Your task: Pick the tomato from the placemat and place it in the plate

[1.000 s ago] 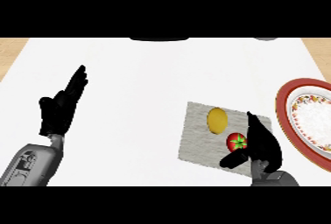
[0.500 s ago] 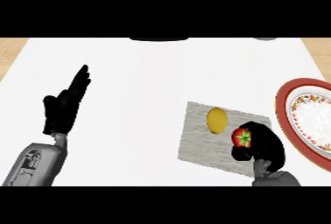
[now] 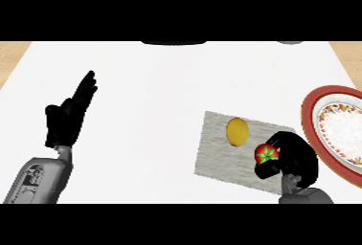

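Note:
A red tomato (image 3: 266,153) with a green star-shaped stem sits at the right part of the grey placemat (image 3: 216,153). My right hand (image 3: 297,157) is curled round the tomato from its right side, fingers arching over it and thumb below. The plate (image 3: 311,115), red-rimmed with a white patterned centre, lies at the right edge of the view, just right of the hand. My left hand (image 3: 69,115) rests open at the left, fingers pointing up, far from the placemat.
A yellow oval object (image 3: 237,131) lies on the placemat, up and left of the tomato. Dark shapes show at the counter's far edge (image 3: 173,43). Wooden floor shows at the top corners beyond the white counter.
My right hand has closed its fingers round the tomato; a second ago they stood open beside it. The tomato has shifted slightly right. The left hand has stayed still.

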Robot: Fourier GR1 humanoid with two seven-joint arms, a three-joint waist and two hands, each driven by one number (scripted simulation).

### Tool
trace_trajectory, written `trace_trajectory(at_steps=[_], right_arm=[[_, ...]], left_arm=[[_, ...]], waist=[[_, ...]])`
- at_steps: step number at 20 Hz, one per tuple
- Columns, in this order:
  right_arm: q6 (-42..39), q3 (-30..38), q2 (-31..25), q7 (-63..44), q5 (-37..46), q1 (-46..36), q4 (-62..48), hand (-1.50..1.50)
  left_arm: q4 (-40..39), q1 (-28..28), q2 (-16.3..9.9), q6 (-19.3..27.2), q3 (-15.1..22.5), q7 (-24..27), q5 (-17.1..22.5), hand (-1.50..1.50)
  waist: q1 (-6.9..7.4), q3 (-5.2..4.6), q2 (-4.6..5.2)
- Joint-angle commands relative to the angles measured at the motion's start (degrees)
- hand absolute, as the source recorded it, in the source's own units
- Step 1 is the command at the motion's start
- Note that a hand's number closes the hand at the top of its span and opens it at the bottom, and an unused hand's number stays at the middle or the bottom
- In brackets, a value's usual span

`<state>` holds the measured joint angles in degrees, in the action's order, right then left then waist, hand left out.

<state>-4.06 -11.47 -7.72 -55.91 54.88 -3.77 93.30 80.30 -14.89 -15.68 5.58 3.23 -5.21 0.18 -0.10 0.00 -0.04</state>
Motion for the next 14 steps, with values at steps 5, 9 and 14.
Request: trace_trajectory(at_steps=[5,9,14], right_arm=[[-5.2,11.78,-24.22,30.36,-12.17,6.72,1.28,1.5],[-2.91,18.23,-30.68,43.27,-16.92,6.3,1.41,1.5],[0.47,28.35,-35.64,60.6,-25.76,4.82,-1.52,1.5]], left_arm=[[0.46,1.97,0.27,1.3,-1.19,0.0,0.14,0.0],[0.76,3.4,0.06,1.83,-1.76,0.49,0.08,0.0],[0.93,3.96,-0.43,1.68,-2.28,0.48,0.27,0.0]], waist=[[-3.49,0.53,-0.41],[-4.45,0.77,-1.32],[-4.6,0.94,-1.21]])
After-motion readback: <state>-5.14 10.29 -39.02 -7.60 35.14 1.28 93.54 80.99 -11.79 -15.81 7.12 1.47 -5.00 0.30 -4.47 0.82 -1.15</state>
